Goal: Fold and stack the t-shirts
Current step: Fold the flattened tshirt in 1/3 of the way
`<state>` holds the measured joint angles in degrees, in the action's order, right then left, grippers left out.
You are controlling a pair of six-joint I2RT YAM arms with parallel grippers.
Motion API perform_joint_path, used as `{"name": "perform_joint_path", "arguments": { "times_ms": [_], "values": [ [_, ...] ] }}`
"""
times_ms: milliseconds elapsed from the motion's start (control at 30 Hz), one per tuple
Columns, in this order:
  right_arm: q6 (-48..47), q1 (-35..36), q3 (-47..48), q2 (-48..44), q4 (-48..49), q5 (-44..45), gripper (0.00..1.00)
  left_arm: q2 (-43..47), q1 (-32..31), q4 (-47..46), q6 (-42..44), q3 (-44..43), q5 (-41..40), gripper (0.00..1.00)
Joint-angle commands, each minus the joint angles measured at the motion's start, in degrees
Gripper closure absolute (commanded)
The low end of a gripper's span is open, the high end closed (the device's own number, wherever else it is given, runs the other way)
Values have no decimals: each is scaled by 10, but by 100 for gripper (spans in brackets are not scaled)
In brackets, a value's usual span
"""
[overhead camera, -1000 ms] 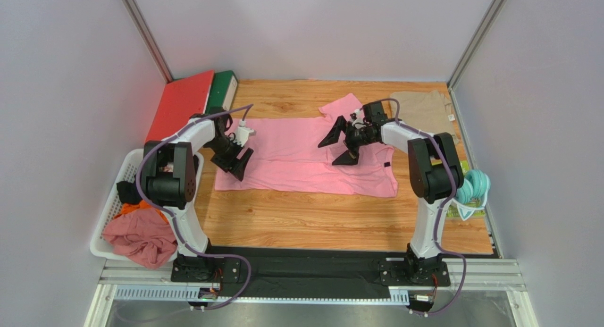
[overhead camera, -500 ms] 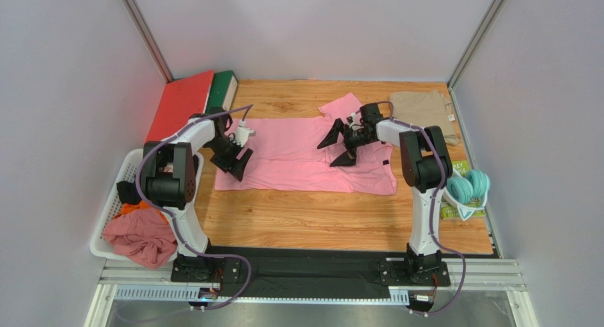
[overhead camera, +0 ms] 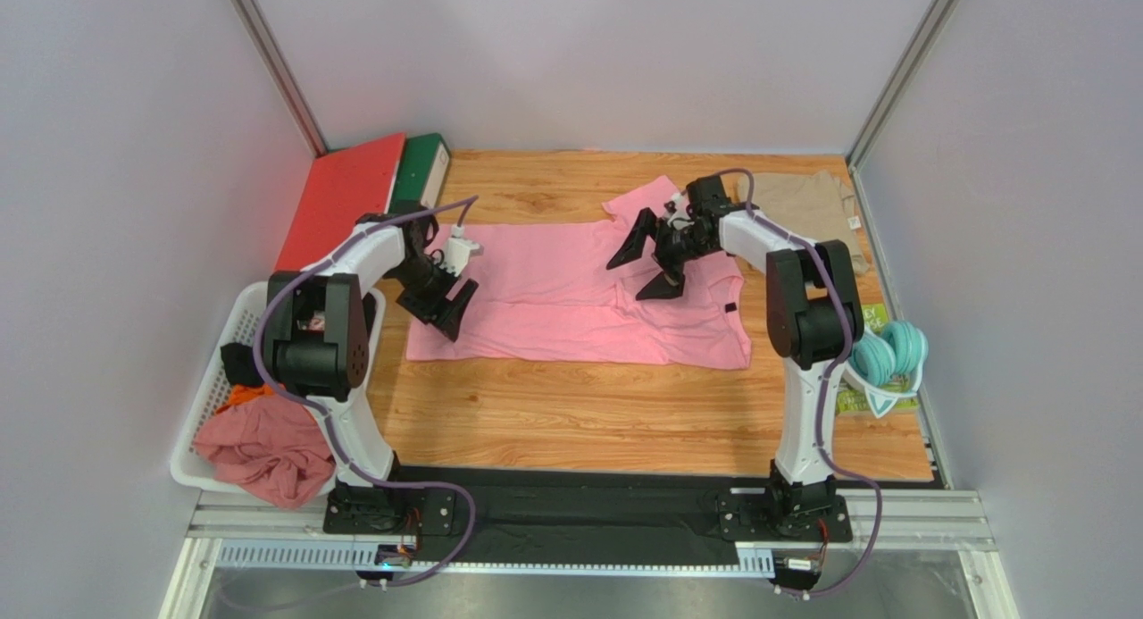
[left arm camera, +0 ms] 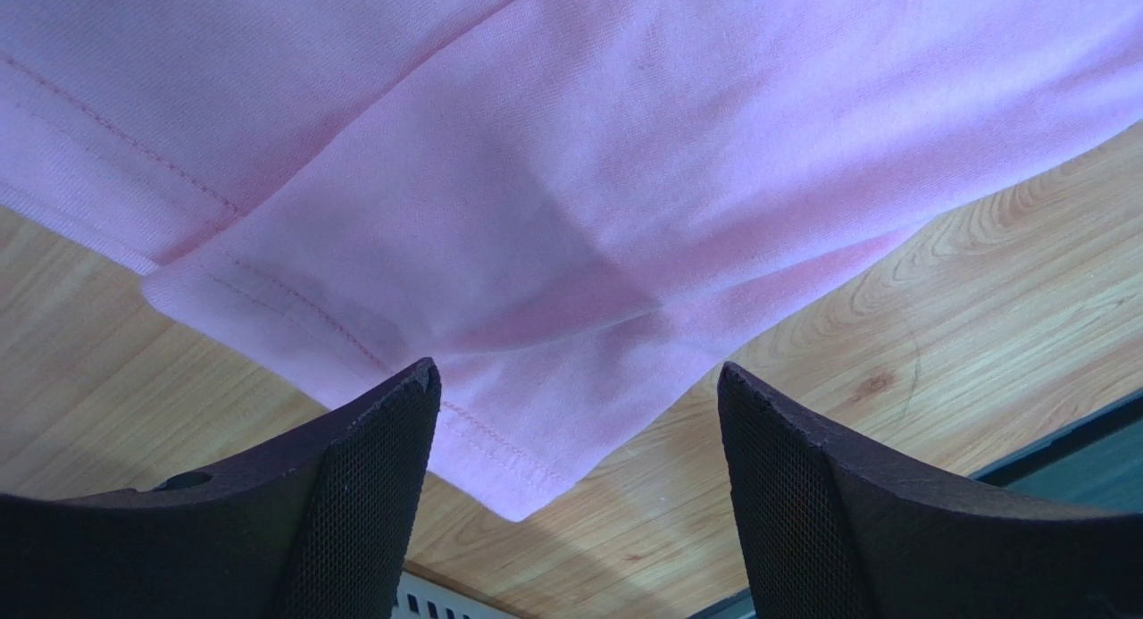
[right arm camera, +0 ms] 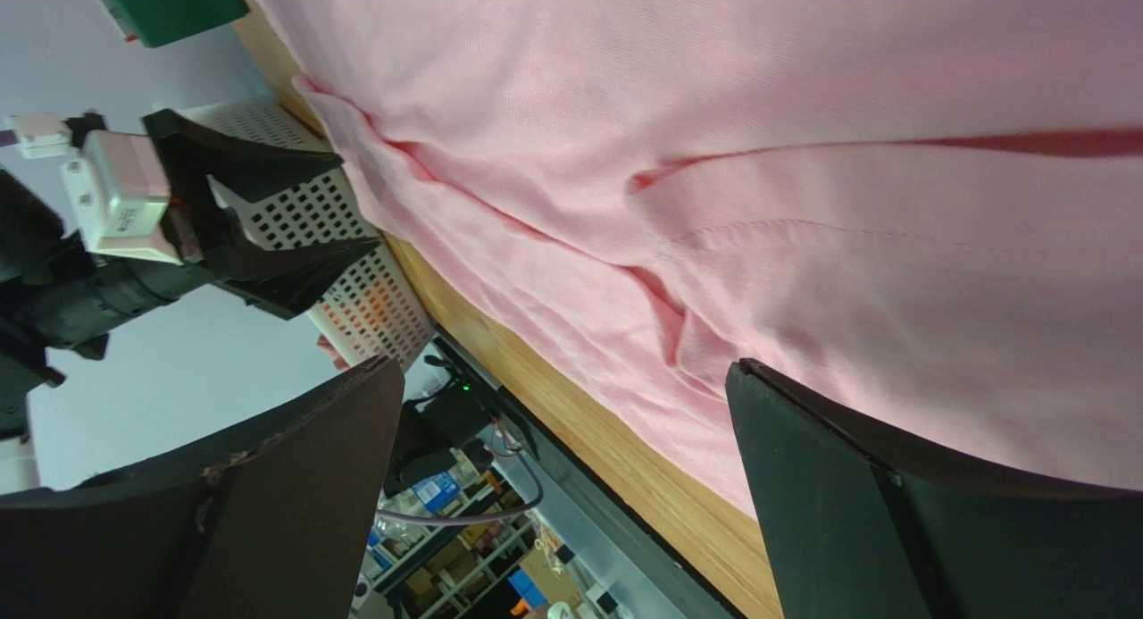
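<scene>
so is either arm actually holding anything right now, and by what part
Nothing is held. The left tool is open over a corner of the pink t-shirt, and the right tool is open above its cloth.

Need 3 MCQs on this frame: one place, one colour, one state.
1. Where does the khaki tee lie?
A) far right corner of the table
B) in the basket
C) at the near edge

2. What colour is the tee under the right gripper?
A) green
B) pink
C) khaki

3. How do the left gripper's jaws stand?
A) shut on the tee
B) shut on a basket
C) open, holding nothing

Key:
1 A, the top view shows it at the far right corner.
2 B, the pink tee spreads beneath it.
3 C, the wrist view shows a wide gap, with the cloth flat below.
</scene>
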<state>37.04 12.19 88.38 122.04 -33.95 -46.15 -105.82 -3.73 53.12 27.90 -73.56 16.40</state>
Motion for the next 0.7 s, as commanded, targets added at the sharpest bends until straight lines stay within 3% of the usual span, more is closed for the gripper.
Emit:
{"name": "perform_joint_path", "arguments": {
  "times_ms": [0,300,467,667],
  "values": [
    [-26,-17,-25,-6,-12,40,0,33,3,8,19,-2,3,18],
    [-87,-36,4,10,-109,139,0,70,3,33,26,0,35,17],
    [-101,-33,33,-123,-187,227,0,115,3,49,36,10,44,16],
    [-94,-23,-83,-289,-208,315,0,170,3,52,36,66,33,15]
  ]
}}
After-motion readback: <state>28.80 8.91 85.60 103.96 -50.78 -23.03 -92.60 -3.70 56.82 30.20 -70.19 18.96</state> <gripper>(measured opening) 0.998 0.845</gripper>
